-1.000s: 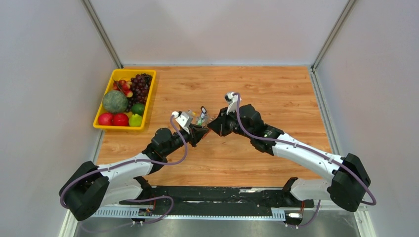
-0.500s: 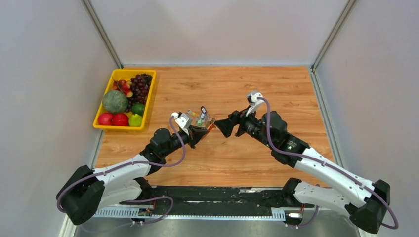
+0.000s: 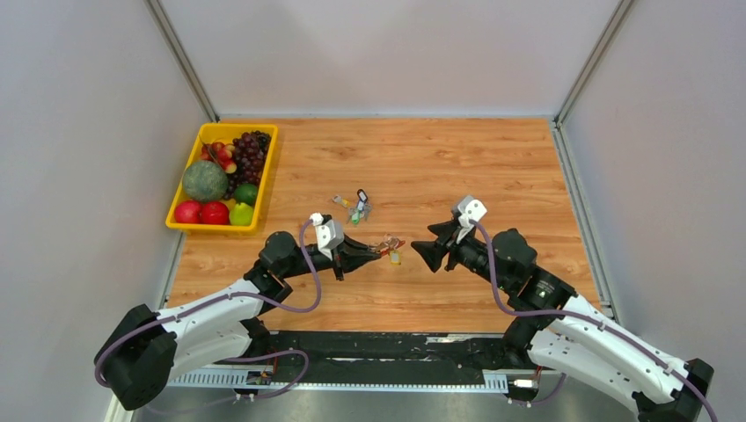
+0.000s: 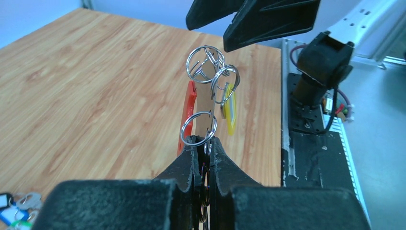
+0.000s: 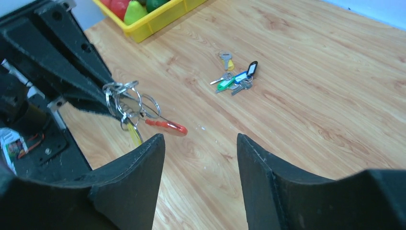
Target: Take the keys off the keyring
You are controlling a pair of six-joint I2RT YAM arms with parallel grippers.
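Observation:
My left gripper (image 3: 374, 251) (image 4: 203, 141) is shut on the keyring (image 3: 389, 246), a bunch of several linked silver split rings (image 4: 205, 62) held above the table. A red piece (image 4: 190, 108) and a yellow piece (image 4: 230, 112) hang from the rings. My right gripper (image 3: 420, 253) (image 5: 200, 139) stands open a short way to the right of the bunch, facing it and touching nothing. The right wrist view shows the keyring (image 5: 125, 100) and its red piece (image 5: 167, 126) ahead of the left finger. A small cluster of keys (image 3: 354, 208) (image 5: 234, 79) with green, blue and black tags lies on the table farther back.
A yellow tray (image 3: 211, 228) of fruit stands at the back left of the wooden table (image 3: 493, 176). White walls close in on both sides and at the back. A black rail (image 3: 387, 347) with the arm bases runs along the near edge.
My right gripper let go of the keyring, opened and drew back to the right. My left gripper carried the keyring nearer and to the right, uncovering the tagged keys on the table.

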